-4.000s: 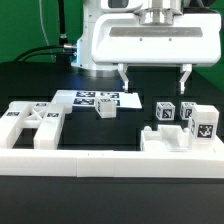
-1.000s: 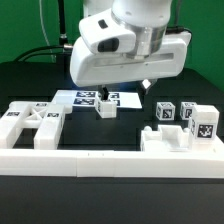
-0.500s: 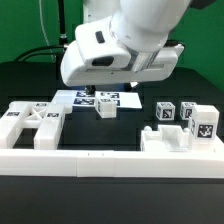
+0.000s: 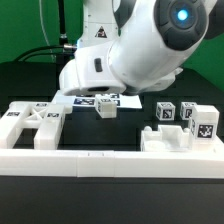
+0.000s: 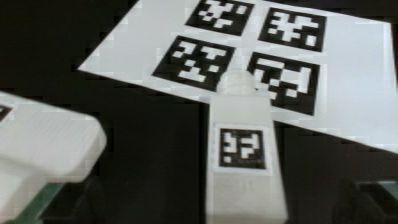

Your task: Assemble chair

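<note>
On the black table (image 4: 20, 85), near the middle, a small white chair piece (image 4: 106, 110) lay touching the near edge of the marker board (image 4: 88, 97). Toward the exterior view's left stood a bigger chair part with triangular holes (image 4: 30, 122). Toward its right were three tagged blocks (image 4: 187, 113) and a notched part (image 4: 165, 138). The arm (image 4: 150, 50) hung over the board. Seen from the wrist, the gripper (image 5: 217, 202) was released, its fingers (image 5: 50, 205) well apart. The piece showed between them, not gripped.

No readable text, numbers or brands here. I only see black-and-white square tags on the marker board (image 5: 134, 50), chair parts and blocks.
</note>
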Robot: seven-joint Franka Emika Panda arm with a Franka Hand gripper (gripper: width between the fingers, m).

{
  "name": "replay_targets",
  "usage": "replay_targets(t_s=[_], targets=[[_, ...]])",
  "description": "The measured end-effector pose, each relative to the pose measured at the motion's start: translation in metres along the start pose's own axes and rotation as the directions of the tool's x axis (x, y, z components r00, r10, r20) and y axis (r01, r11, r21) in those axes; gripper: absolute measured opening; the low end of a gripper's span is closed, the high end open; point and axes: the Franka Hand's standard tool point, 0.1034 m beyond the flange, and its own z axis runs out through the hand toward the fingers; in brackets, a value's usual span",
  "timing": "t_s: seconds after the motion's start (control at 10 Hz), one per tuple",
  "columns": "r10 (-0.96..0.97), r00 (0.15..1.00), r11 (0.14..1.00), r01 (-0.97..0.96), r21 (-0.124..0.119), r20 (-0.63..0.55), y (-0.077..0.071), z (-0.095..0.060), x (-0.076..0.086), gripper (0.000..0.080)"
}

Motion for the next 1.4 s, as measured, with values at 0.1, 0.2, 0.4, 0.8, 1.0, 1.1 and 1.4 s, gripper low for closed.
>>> replay_targets(t_s=[0.1, 0.2, 0.4, 0.8, 1.0, 1.1, 1.4], targets=[[0.011, 1.0, 1.0, -0.011, -0.001, 0.005, -0.002, 0.003, 0.002, 0.0649], [0.023, 1.0, 1.0, -0.023, -0.001, 0.005, -0.003, 0.009, 0.004, 0.0649], [0.038, 0.999, 0.999, -0.038, -0.002, 0.023, -0.003, 0.021, 0.007, 0.0649], [0.048, 0.999, 0.999, -0.048, -0.007, 0.01, -0.006, 0.03, 0.015, 0.0649], [0.052, 0.999, 0.999, -0.052, -0.011, 0.008, -0.013, 0.03, 0.017, 0.0392], [0.051, 0.999, 0.999, -0.051, -0.012, 0.009, -0.013, 0.03, 0.017, 0.0392], [0.049, 0.999, 0.999, -0.049, -0.013, 0.006, -0.015, 0.029, 0.018, 0.0285]])
